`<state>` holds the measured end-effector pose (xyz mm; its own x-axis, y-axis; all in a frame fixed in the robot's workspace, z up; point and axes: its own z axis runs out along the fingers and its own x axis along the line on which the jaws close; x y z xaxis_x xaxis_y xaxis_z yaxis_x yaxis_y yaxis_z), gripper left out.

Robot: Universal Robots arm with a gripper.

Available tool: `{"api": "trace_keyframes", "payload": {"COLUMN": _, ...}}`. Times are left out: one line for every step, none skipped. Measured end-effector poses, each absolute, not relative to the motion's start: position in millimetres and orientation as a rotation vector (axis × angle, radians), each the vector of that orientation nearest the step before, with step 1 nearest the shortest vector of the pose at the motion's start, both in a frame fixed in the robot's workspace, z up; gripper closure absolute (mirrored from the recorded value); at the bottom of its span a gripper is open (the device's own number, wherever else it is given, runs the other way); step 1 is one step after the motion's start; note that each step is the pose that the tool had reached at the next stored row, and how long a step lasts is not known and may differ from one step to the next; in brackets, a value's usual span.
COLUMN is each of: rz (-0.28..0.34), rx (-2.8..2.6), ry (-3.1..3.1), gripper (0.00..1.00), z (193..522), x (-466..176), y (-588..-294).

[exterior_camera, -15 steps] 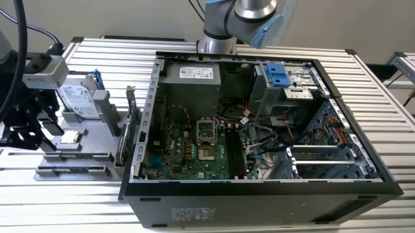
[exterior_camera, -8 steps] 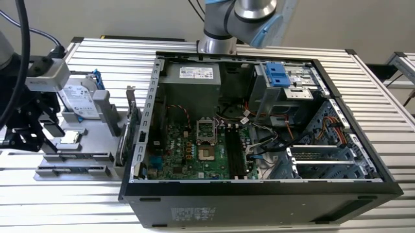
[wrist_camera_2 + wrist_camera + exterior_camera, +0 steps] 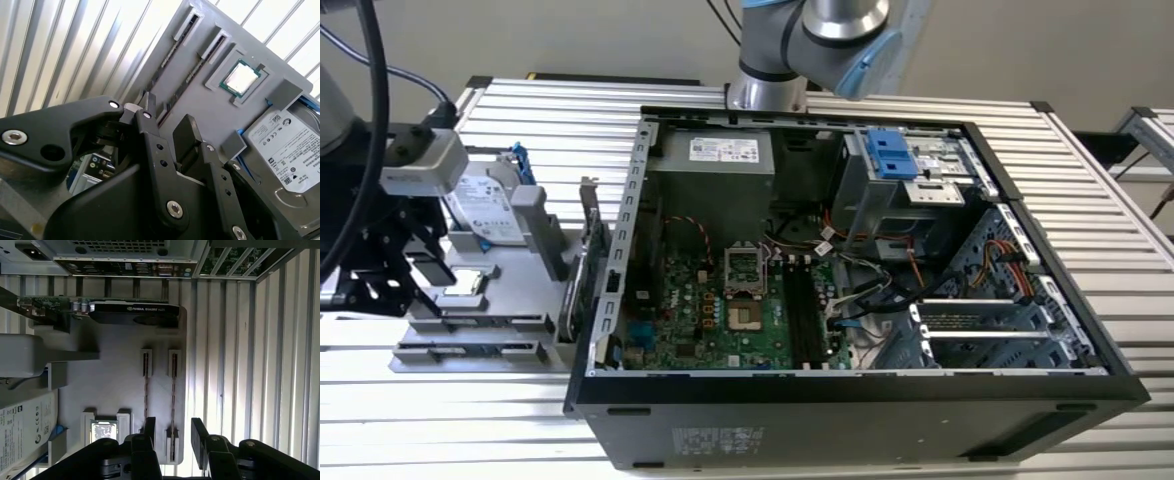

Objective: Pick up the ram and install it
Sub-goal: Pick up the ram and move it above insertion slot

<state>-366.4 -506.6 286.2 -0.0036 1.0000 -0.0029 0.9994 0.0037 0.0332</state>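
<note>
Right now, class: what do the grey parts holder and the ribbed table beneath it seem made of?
The flat grey parts holder looks like matt plastic: dull, even, no glint. The ribbed silver table looks like bare aluminium: bright streaks along its ridges.

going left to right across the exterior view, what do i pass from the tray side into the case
hard drive → expansion card standing beside the case wall → motherboard → processor socket → memory slots → blue drive bay latch → metal cage
</note>
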Motion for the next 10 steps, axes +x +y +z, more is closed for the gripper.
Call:
{"api": "trace_keyframes", "payload": {"rz": 0.033, "rx": 2.199, "ry": 2.207, "gripper": 0.0, "z": 285.4, "x": -366.4, "y": -506.6}}
{"api": "trace_keyframes", "payload": {"rz": 0.033, "rx": 2.199, "ry": 2.208, "gripper": 0.0, "z": 284.7, "x": -366.3, "y": -506.6}}
{"api": "trace_keyframes", "payload": {"rz": 0.033, "rx": 2.199, "ry": 2.207, "gripper": 0.0, "z": 284.1, "x": -366.4, "y": -506.6}}
{"api": "trace_keyframes", "payload": {"rz": 0.033, "rx": 2.199, "ry": 2.208, "gripper": 0.0, "z": 283.5, "x": -366.4, "y": -506.6}}
{"api": "trace_keyframes", "payload": {"rz": 0.033, "rx": 2.199, "ry": 2.208, "gripper": 0.0, "z": 282.9, "x": -366.4, "y": -506.6}}
{"api": "trace_keyframes", "payload": {"rz": 0.033, "rx": 2.199, "ry": 2.208, "gripper": 0.0, "z": 282.4, "x": -366.4, "y": -506.6}}
{"api": "trace_keyframes", "payload": {"rz": 0.033, "rx": 2.199, "ry": 2.208, "gripper": 0.0, "z": 281.9, "x": -366.4, "y": -506.6}}
{"api": "trace_keyframes", "payload": {"rz": 0.033, "rx": 2.2, "ry": 2.208, "gripper": 0.0, "z": 281.4, "x": -366.4, "y": -506.6}}
{"api": "trace_keyframes", "payload": {"rz": 0.033, "rx": 2.2, "ry": 2.208, "gripper": 0.0, "z": 280.9, "x": -366.4, "y": -506.6}}
{"api": "trace_keyframes", "payload": {"rz": 0.033, "rx": 2.2, "ry": 2.208, "gripper": 0.0, "z": 280.3, "x": -366.4, "y": -506.6}}
